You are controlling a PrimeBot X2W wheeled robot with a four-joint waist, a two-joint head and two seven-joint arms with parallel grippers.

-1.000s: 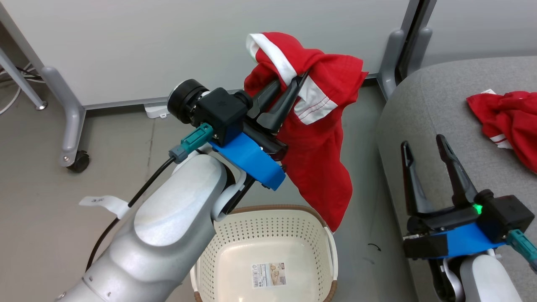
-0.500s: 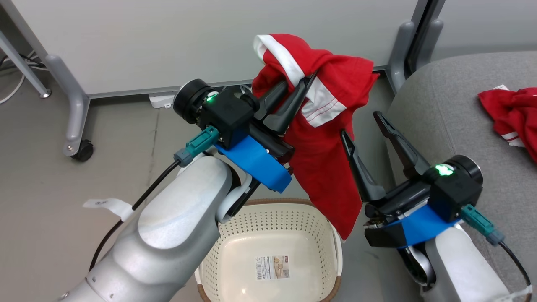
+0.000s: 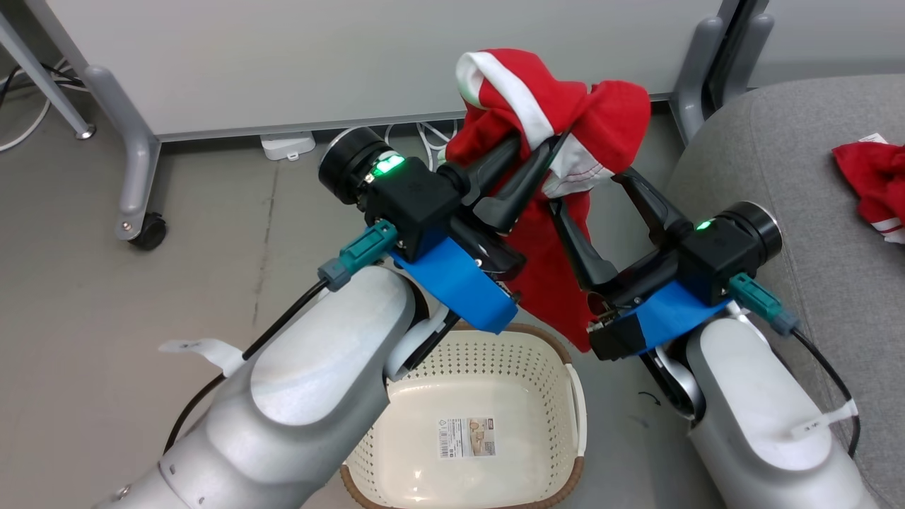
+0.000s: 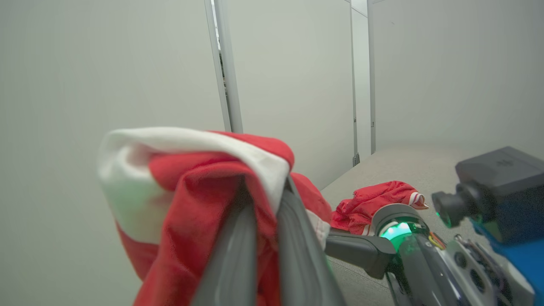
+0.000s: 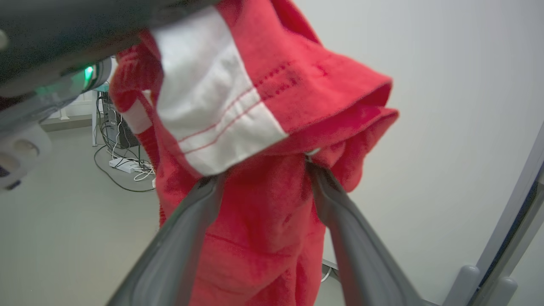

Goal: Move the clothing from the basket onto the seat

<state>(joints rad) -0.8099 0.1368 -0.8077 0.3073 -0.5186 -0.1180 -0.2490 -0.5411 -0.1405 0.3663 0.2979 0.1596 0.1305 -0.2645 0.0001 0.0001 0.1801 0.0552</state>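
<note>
A red garment with white bands (image 3: 565,106) hangs above the floor, and my left gripper (image 3: 546,145) is shut on its upper folds. In the left wrist view the cloth (image 4: 191,187) drapes over the left gripper (image 4: 263,191). My right gripper (image 3: 587,191) stands open, one finger on each side of the hanging cloth. In the right wrist view the garment (image 5: 255,229) lies between the fingers of the right gripper (image 5: 264,174). The cream basket (image 3: 527,334) sits below, with just its label sticker inside. Another red garment (image 3: 873,177) lies on the grey seat (image 3: 778,155).
A white partition wall stands behind, on grey legs with a caster (image 3: 148,232). A white power strip (image 3: 286,145) and cables lie at its foot. A grey post (image 3: 696,78) stands beside the sofa's rounded edge. Bare grey floor stretches to the left.
My right gripper has swung left and up from beside the sofa to straddle the hanging garment, staying open. The left gripper keeps its hold. The camera has shifted a little.
</note>
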